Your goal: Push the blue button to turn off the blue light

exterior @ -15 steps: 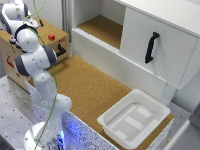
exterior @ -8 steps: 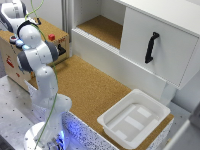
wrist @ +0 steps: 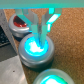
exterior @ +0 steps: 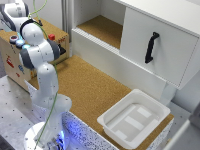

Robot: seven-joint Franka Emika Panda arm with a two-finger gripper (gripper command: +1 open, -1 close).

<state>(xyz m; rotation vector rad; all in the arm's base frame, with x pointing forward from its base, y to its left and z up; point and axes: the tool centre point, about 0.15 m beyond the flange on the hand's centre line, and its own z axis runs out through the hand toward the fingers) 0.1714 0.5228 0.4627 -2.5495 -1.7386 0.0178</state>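
In the wrist view the blue button [wrist: 35, 47] glows bright cyan-blue in its grey round housing on the wooden box top. My gripper [wrist: 39, 36] is directly over it, shut, with the fingertips [wrist: 37, 33] together and touching or just above the lit dome. In the exterior view the arm leans over the wooden box [exterior: 35, 55] at the left. A small blue glow, the blue button [exterior: 19, 43], shows beside the arm's elbow. The arm hides the gripper itself there.
A small red button [exterior: 51, 36] [wrist: 20, 22] sits on the same box, and a green-lit button [wrist: 56, 77] next to the blue one. A dark knob [exterior: 12, 38] is at the box's right end. A white tray [exterior: 132, 117] lies on the cork surface, below a cabinet with a black handle [exterior: 151, 46].
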